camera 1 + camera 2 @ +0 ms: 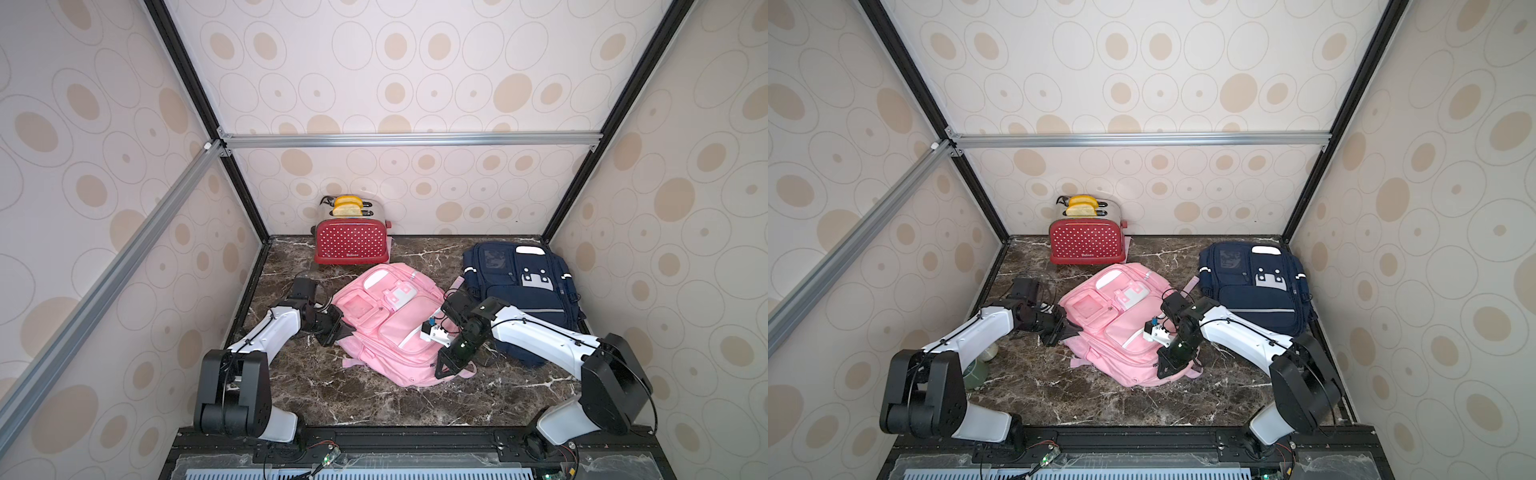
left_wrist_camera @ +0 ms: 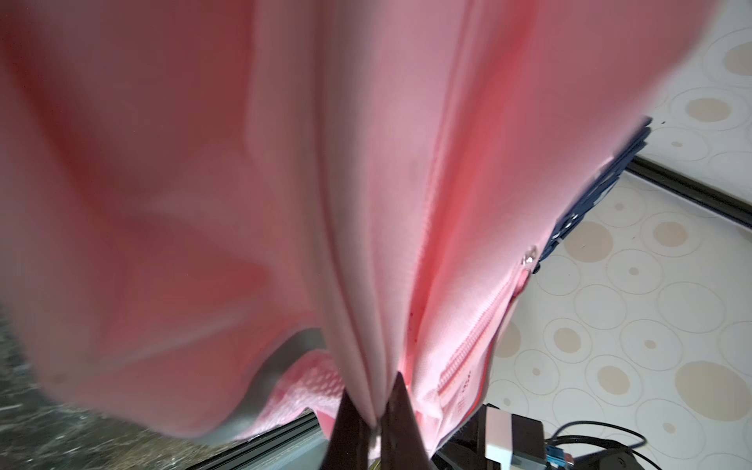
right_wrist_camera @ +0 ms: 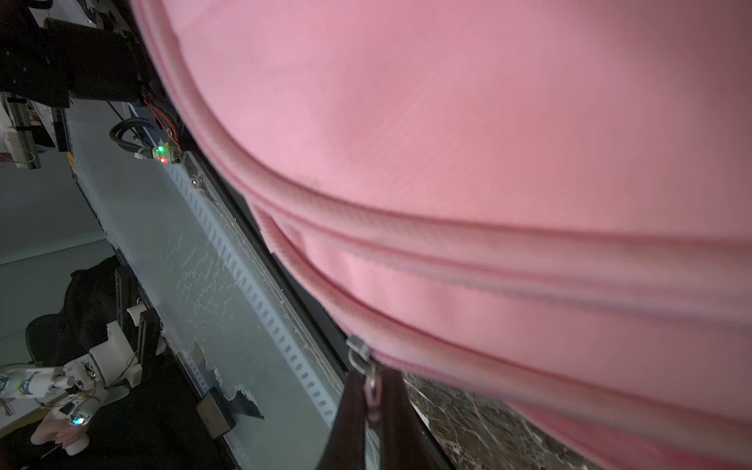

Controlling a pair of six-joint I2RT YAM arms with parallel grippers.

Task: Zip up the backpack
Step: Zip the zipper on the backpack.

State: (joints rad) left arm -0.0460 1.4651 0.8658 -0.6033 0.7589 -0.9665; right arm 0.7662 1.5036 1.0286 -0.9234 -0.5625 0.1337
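So the pink backpack (image 1: 386, 328) lies flat, rumpled; left gripper (image 2: 374, 403) pinches a fabric fold (image 2: 362, 358), right gripper (image 3: 373, 401) is clamped on the zipper pull (image 3: 371, 380).

**Two bags and a toaster on one surface**

In the middle of the surface (image 1: 374, 403), lying flat: backpack (image 1: 386, 324). Behind it, far and slightly left, against the back wall: toaster (image 1: 351, 243), with bread slices (image 1: 348, 206) standing in its slots. Right of the backpack, just beside it and reaching farther back: second backpack (image 1: 523, 291), also flat. At the backpack's left edge: left gripper (image 1: 348, 329), jaws on a fold of it. At its near right edge: right gripper (image 1: 440, 371), jaws on the zipper pull (image 3: 368, 368).
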